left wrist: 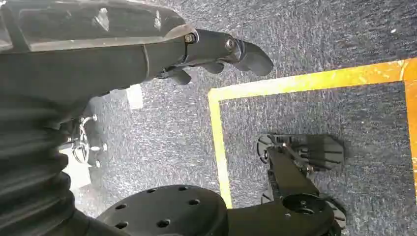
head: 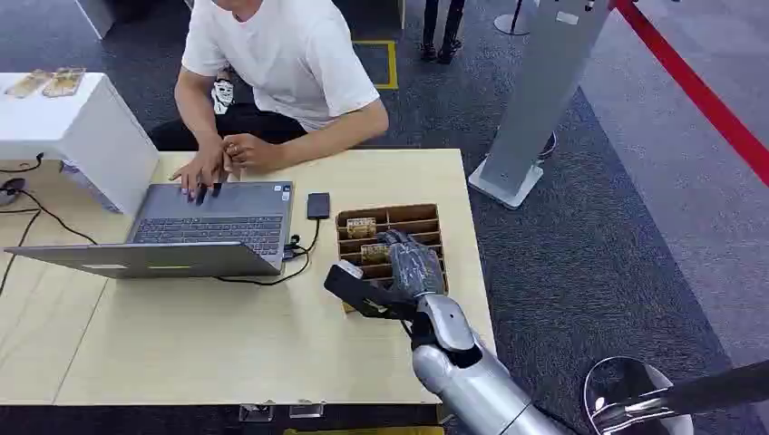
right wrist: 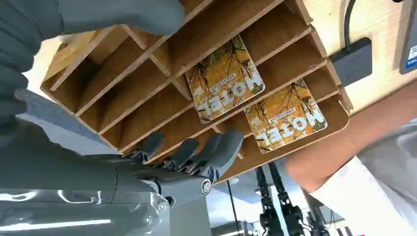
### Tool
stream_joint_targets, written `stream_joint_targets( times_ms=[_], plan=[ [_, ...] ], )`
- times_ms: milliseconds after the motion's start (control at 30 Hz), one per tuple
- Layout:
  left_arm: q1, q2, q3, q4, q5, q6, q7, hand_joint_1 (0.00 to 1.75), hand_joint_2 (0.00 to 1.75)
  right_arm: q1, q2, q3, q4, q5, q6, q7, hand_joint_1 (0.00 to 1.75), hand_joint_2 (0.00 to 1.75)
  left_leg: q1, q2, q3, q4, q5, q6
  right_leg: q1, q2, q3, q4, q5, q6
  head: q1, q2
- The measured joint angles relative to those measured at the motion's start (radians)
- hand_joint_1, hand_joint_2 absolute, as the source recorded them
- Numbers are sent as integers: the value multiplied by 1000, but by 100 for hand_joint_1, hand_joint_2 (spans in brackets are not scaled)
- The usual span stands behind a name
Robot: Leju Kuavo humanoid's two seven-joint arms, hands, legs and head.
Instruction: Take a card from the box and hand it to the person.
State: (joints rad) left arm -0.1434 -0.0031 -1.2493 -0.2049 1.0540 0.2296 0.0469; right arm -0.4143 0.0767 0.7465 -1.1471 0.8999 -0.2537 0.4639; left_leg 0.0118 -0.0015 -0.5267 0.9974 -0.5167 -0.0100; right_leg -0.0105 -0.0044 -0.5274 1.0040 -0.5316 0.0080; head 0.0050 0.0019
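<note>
A wooden slotted box (head: 406,217) stands on the table's right side, and the right wrist view shows its dividers (right wrist: 123,83) close up. Two yellow-brown cards printed "MOTEL" stand in its slots (head: 361,227) (head: 374,253); the wrist camera shows both, one (right wrist: 223,81) beside the other (right wrist: 285,115). My right hand (head: 410,267) hovers over the near half of the box, fingers (right wrist: 196,152) spread along its side, holding nothing. My left hand (left wrist: 216,49) hangs over the carpet with nothing in it. The person (head: 281,54) sits across the table, both hands at a laptop.
An open grey laptop (head: 213,227) lies left of the box, with a small black device (head: 318,205) and cable between them. A white block (head: 82,127) sits at the far left. A grey stand (head: 535,100) rises beyond the table's right edge.
</note>
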Motion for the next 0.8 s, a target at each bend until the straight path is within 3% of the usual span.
stream_joint_targets(
  times_ms=[467,567,633,800],
  plan=[
    [0,0,0,0,0,0,1,0,175,0,0,3,15,0,2,-4,56,175,0,0,0,0,0,0,0,0,0,0,0,0,0,0],
    [0,0,0,0,0,0,3,0,175,0,0,3,18,0,2,-4,68,175,0,0,0,0,0,0,0,0,0,0,0,0,0,0],
    [0,0,0,0,0,0,3,0,175,-1,0,3,18,0,2,-5,94,175,0,0,0,0,0,0,0,0,0,0,0,0,0,0],
    [0,0,0,0,0,0,3,0,175,-5,0,3,18,-3,0,-5,106,175,0,0,0,0,0,0,0,0,0,0,0,0,0,0]
  ],
)
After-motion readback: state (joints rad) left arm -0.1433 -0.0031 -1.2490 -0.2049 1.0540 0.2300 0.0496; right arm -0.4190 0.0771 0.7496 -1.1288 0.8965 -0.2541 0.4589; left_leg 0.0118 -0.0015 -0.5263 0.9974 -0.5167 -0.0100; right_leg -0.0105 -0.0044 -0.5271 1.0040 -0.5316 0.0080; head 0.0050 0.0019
